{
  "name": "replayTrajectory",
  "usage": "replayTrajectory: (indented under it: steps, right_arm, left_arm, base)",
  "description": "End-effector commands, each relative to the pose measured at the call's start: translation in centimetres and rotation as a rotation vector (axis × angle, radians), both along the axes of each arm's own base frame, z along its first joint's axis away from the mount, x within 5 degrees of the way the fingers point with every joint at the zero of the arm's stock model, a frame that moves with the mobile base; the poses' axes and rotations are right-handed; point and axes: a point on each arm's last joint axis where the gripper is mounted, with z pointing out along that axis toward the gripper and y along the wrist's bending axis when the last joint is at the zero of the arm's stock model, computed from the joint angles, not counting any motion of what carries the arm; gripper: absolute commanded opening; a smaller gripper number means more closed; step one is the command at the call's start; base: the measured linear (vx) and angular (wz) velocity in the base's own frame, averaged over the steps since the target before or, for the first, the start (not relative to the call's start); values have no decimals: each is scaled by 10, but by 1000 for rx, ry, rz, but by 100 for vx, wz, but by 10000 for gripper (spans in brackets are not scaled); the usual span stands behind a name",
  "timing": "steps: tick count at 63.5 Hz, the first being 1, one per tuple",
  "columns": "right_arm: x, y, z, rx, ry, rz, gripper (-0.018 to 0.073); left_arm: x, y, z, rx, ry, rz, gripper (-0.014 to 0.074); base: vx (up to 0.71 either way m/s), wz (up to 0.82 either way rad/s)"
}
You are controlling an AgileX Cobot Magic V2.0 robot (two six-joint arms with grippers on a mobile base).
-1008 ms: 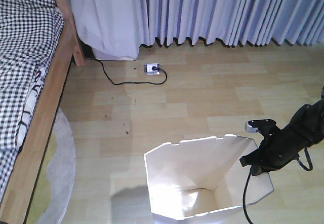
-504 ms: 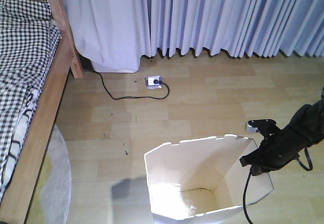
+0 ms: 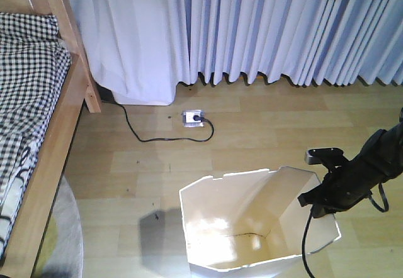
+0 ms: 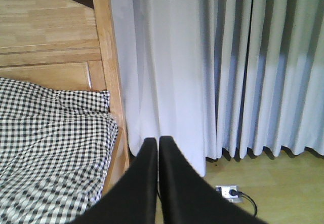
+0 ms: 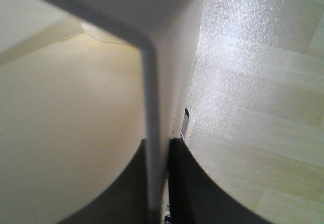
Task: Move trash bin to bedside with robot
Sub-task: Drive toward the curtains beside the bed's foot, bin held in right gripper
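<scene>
The cream trash bin [image 3: 214, 227] stands low in the front view, its mouth open towards me. My right gripper [image 3: 313, 204] is shut on the bin's right wall; in the right wrist view the thin wall [image 5: 154, 107] runs between the two black fingers [image 5: 185, 183], one inside, one outside. The bed [image 3: 47, 158], a light wooden frame with black-and-white checked bedding [image 3: 28, 83], lies along the left edge. In the left wrist view my left gripper [image 4: 158, 144] is shut and empty, held high, facing the bed's headboard [image 4: 45, 36] and post [image 4: 106, 57].
Pale curtains [image 3: 264, 26] hang along the far wall. A floor socket [image 3: 193, 118] with a black cable [image 3: 157, 136] lies on the wooden floor ahead of the bin. A round grey rug [image 3: 63, 227] lies beside the bed at lower left.
The scene has shifted down in the front view: curtains, socket and bed post sit lower, more curtain shows, and less of the rug. The bin and right arm hold the same place in frame.
</scene>
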Motion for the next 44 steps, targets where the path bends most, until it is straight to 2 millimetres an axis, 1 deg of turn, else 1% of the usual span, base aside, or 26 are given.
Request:
replayTrajectory:
  steps: [1, 44]
  right_arm:
    - [6, 5, 23, 66, -15, -8, -6]
    - [6, 5, 23, 66, -15, -8, -6]
  left_arm:
    - [-1, 0, 14, -4, -98, -3, -6]
    - [-1, 0, 14, -4, -98, -3, -6]
  base:
    - [23, -1]
    - [23, 0]
